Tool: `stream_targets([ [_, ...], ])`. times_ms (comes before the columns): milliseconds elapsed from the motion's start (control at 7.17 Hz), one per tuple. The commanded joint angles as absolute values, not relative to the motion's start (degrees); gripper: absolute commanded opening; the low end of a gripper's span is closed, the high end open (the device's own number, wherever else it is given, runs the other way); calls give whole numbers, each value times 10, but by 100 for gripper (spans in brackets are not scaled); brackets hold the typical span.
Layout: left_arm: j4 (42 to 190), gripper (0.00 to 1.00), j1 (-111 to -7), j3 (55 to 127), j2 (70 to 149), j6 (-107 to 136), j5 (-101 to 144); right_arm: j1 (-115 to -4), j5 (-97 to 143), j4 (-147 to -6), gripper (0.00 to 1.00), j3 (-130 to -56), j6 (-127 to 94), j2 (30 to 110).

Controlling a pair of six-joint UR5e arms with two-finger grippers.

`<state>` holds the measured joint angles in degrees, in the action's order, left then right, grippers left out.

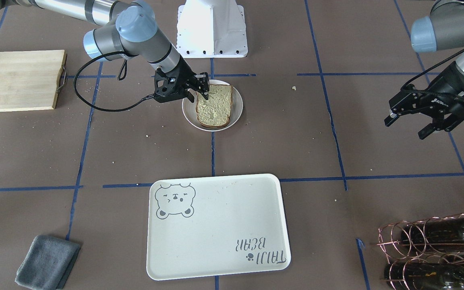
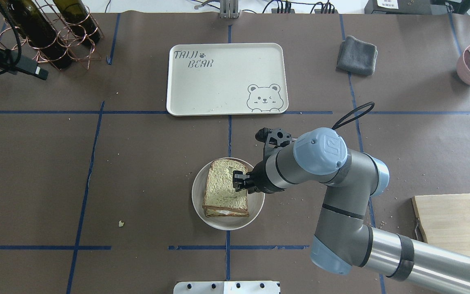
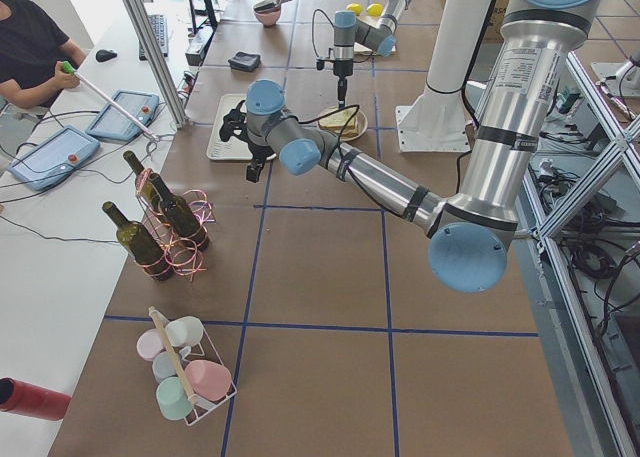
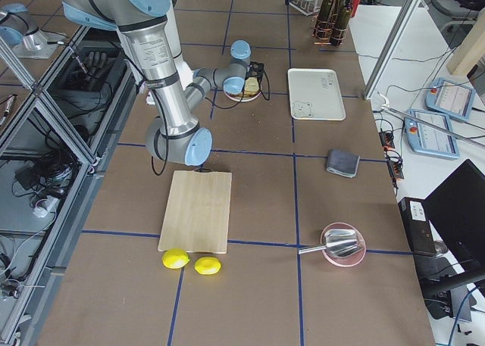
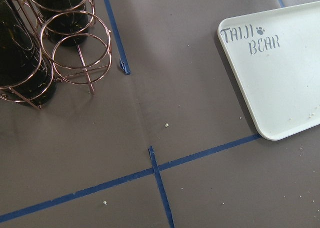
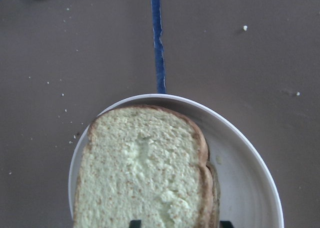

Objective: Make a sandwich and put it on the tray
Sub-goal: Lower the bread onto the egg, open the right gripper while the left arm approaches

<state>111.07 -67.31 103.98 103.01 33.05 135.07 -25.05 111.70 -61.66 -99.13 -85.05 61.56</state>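
The tray lies at upper centre of the overhead view, well apart from the plate at lower centre, on which the assembled sandwich rests. The right gripper hangs at the sandwich's right edge, jaws apart and gripping nothing; the left gripper idles at the front view's right edge, jaws also apart. A bite taken only at this edge may shear the slices apart, and a low finger may drag the plate.

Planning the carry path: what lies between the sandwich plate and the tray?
Overhead view: only bare table and blue tape separate the plate from the tray.
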Motion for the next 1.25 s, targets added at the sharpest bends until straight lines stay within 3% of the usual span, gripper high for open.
stream_targets([
  [0, 1109, 100, -664, 1040, 1035, 335, 1350, -277, 1124, -671, 100, -1025, -851, 615],
  [279, 1126, 100, -610, 1055, 1048, 441, 1341, -342, 1176, -781, 100, -1063, -834, 613],
  [697, 1147, 100, -431, 1099, 1070, 676, 1204, -420, 1184, -928, 100, -1066, -634, 625],
  [1115, 1143, 85, -321, 1053, 1133, 765, 1104, -465, 1203, -929, 100, -1063, -523, 667],
])
